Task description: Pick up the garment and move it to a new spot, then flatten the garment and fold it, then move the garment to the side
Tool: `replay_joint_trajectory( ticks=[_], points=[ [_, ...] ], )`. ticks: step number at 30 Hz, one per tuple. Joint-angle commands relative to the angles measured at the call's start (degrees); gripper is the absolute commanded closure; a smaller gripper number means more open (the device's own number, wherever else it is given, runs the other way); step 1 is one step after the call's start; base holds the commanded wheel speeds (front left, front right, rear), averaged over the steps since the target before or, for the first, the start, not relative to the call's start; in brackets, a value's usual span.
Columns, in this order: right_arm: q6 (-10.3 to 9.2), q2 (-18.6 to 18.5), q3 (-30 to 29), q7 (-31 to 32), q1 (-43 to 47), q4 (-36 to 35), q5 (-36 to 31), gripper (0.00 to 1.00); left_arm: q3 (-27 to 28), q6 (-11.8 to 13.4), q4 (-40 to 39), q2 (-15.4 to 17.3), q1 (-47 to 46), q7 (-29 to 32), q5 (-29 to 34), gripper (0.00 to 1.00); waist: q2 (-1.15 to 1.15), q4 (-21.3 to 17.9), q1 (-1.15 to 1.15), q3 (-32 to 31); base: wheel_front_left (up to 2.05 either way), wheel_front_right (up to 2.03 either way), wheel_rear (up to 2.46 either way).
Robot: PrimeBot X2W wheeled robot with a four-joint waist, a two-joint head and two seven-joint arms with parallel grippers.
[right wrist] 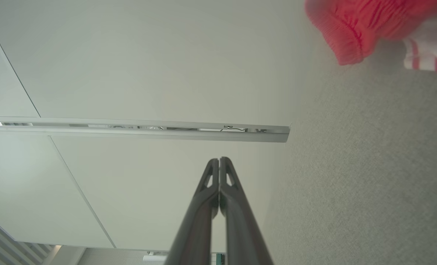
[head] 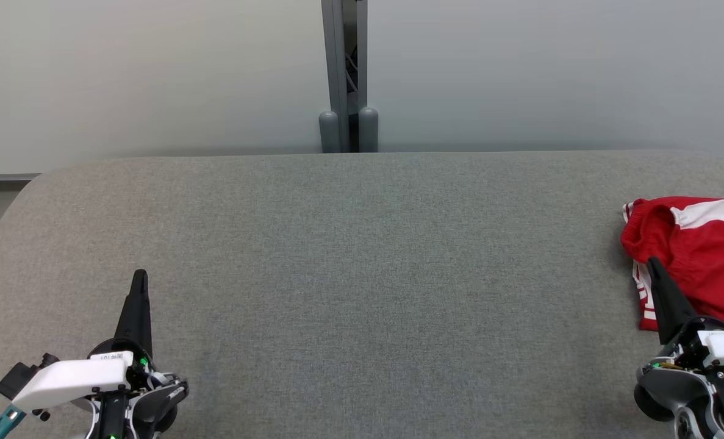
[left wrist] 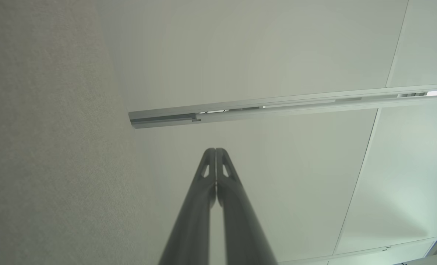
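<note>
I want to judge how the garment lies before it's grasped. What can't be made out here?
- Head view: the garment runs off the picture's right edge.
- Head view: the right gripper hides part of its lower left edge.
- Right wrist view: the garment is blurred and cut by the top edge.

The counter (head: 362,274) was covered in grey cloth, matt, with a fine felt-like grain. The garment (head: 703,256) was soft red-and-white cloth, matt, its waistband gathered and ribbed. The left end effector (head: 140,275) and right end effector (head: 652,262) had dark, smooth, dull-sheened fingers (left wrist: 240,221), apparently plastic. The wrist housing (head: 69,375) at lower left was smooth white plastic. The wall panels (head: 154,73) were smooth and matt; the post (head: 343,73) at top centre looked like satin grey metal.
</note>
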Motion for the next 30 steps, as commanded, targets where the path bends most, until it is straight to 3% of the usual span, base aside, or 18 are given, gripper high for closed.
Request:
replay_joint_trajectory(
  ticks=[1, 30],
  points=[
    [0.02, -0.53, -0.12, 0.24, -0.43, -0.21, 0.36, 1.00, 0.26, -0.35, -0.21, 0.34, -0.80, -0.03, -0.10, 1.00, 0.00, 0.00, 0.00, 0.00, 0.00, 0.00, 0.00],
    [0.02, -0.53, -0.11, 0.23, -0.42, -0.21, 0.37, 1.00, 0.26, -0.35, -0.21, 0.34, -0.80, -0.03, -0.10, 1.00, 0.00, 0.00, 0.00, 0.00, 0.00, 0.00, 0.00]
  ],
)
